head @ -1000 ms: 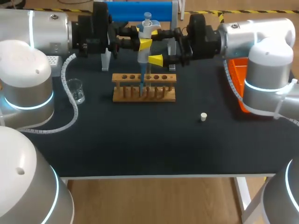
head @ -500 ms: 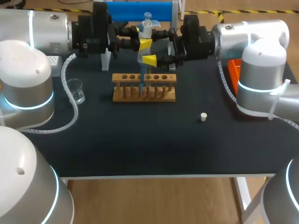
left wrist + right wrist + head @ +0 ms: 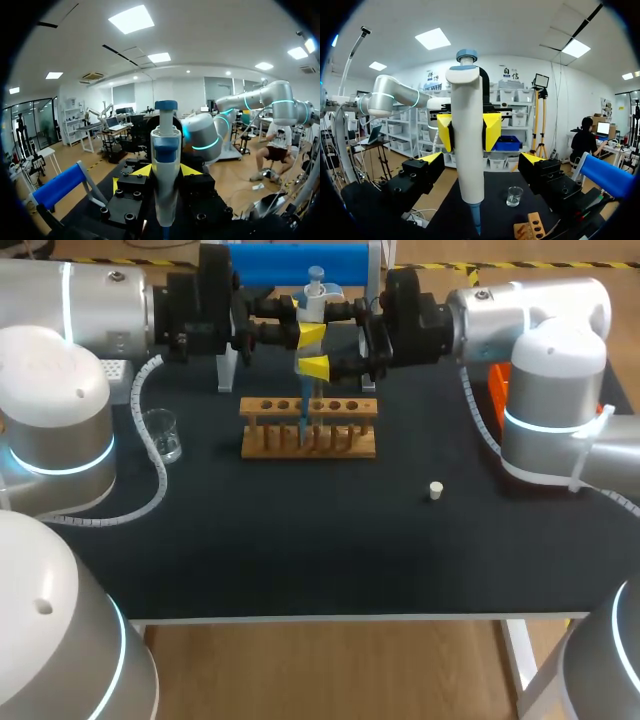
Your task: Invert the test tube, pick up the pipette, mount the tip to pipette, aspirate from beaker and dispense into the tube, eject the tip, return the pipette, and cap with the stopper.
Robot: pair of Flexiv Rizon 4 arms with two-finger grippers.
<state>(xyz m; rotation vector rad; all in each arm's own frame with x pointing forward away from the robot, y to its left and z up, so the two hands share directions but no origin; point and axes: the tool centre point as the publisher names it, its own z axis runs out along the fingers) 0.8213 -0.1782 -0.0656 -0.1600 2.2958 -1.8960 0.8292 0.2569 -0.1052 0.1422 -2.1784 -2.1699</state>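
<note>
Two steps look done: the white, blue-capped plastic pipette [image 3: 313, 305] is clenched in the left gripper [image 3: 310, 335], its blue tip [image 3: 476, 220] mounted, with the wooden tube rack [image 3: 308, 427] below. The right gripper [image 3: 482, 159] straddles it, released. The small white stopper [image 3: 435, 490] lies well off; ejecting, returning and capping are not yet done.

A white pipette [image 3: 310, 302] with a blue plunger cap is held upright over the wooden tube rack [image 3: 308, 427], its slim blue tip [image 3: 302, 420] pointing down into the rack's row of holes. A clear glass beaker [image 3: 161, 435] stands upright well to the rack's left. A small white stopper [image 3: 435, 490] lies apart, off to the rack's front right.
</note>
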